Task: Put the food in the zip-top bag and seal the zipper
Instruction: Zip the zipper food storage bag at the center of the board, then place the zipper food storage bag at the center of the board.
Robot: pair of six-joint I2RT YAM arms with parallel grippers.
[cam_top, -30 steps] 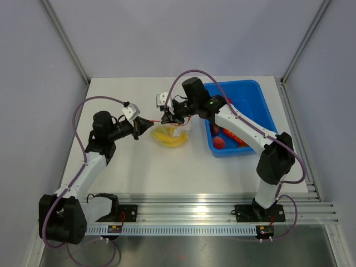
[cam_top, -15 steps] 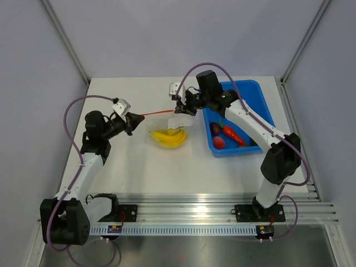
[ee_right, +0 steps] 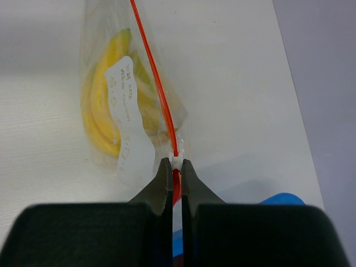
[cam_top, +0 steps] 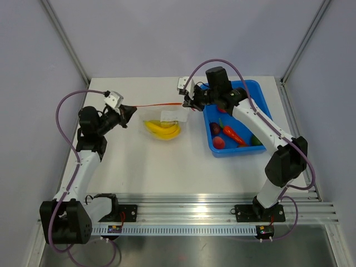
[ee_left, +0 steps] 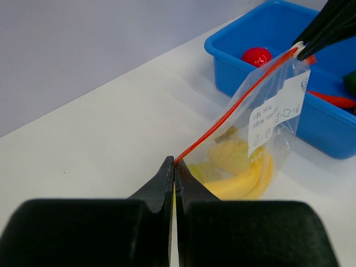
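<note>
The yellow banana (cam_top: pixel 162 129) lies inside the clear zip-top bag (cam_top: pixel 164 118), which hangs under its orange-red zipper (cam_top: pixel 160 104). The zipper is stretched in a straight line between both grippers. My left gripper (cam_top: pixel 133 107) is shut on the zipper's left end, and my right gripper (cam_top: pixel 185 103) is shut on its right end. In the left wrist view the zipper (ee_left: pixel 233 108) runs from my closed gripper (ee_left: pixel 174 162) up to the right arm's fingers (ee_left: pixel 332 23), with the banana (ee_left: pixel 245 178) below it. The right gripper (ee_right: pixel 175 162) pinches the zipper (ee_right: pixel 156 83) just behind a small white slider; the banana (ee_right: pixel 102 111) shows through the bag (ee_right: pixel 131 125).
A blue bin (cam_top: pixel 238 83) stands just right of the bag, under the right arm. It holds a red tomato (cam_top: pixel 219 142), a red chili pepper and other toy food. The bin (ee_left: pixel 334 133) sits close beside the bag.
The grippers have drawn apart: the left one went left, the right one went right and back. The zipper between them has lengthened and pulled taut, and the bag shifted slightly back.
</note>
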